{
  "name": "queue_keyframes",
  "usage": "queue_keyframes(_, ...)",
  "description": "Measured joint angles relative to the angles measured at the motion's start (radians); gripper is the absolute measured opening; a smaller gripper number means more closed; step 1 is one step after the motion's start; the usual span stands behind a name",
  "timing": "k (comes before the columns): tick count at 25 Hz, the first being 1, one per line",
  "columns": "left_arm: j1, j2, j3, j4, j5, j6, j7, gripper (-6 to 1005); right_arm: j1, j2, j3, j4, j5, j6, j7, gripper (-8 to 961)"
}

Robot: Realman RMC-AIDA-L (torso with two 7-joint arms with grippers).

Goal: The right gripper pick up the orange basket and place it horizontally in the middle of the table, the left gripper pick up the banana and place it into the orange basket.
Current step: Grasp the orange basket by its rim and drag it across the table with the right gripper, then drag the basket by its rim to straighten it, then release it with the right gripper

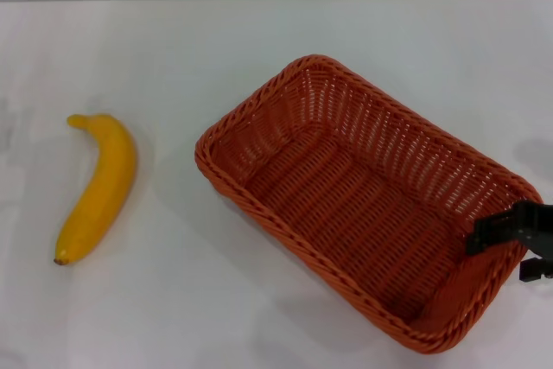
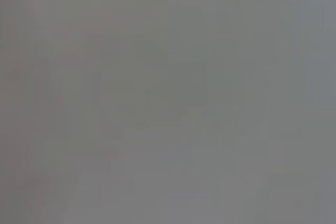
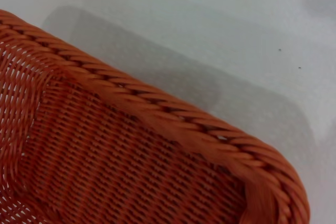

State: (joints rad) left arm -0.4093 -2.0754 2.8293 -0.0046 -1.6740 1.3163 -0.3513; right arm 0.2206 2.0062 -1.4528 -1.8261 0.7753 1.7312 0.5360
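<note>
So we've got our right tool sitting at the basket, right on its rim at the right-hand short end. One black finger pokes over the rim on the inside of the basket and another bit of black shows outside it, so the rim runs between them. Can't honestly tell if it's clamped on the rim or just straddling it.

The basket is on the white worktop, open side up, nothing in it. Its long axis runs diagonally: from our tool's end it stretches away to the left and further from us, so the far short end is the one pointing toward the banana side. In the right wrist view we're looking down on a corner of the braided rim with bare worktop just past it.

The banana lies flat, well off to the left of the tool, past the whole basket and not touching it. Its long axis runs mostly near-to-far, dark tip at the near end, stem end away from us, curve bulging toward the basket.

Left wrist view is just plain grey, and our left tool doesn't show anywhere.
</note>
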Motion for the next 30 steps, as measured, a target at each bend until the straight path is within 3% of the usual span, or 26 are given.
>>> queue_keyframes(4,0.001,0.0,-0.001,0.0,0.0,0.0,0.0,891,0.002,0.0,0.005,0.013,0.004,-0.006,-0.026,750)
queue_keyframes(9,0.001,0.0,-0.001,0.0,-0.001,0.0,0.0,892,0.012,0.0,0.019,0.026,0.004,0.006,-0.052,553)
queue_keyframes(20,0.0,0.001,-0.001,-0.009,-0.003,0.0,0.0,892,0.017,-0.001,0.072,0.056,0.007,0.04,-0.13,327)
queue_keyframes(25,-0.003,0.002,-0.001,-0.011,-0.003,0.0,0.0,891,0.023,-0.001,0.112,0.046,0.021,0.084,-0.15,243)
queue_keyframes(30,-0.005,0.002,-0.001,-0.011,-0.003,0.0,0.0,890,0.041,-0.001,0.189,0.034,0.086,0.126,-0.164,227)
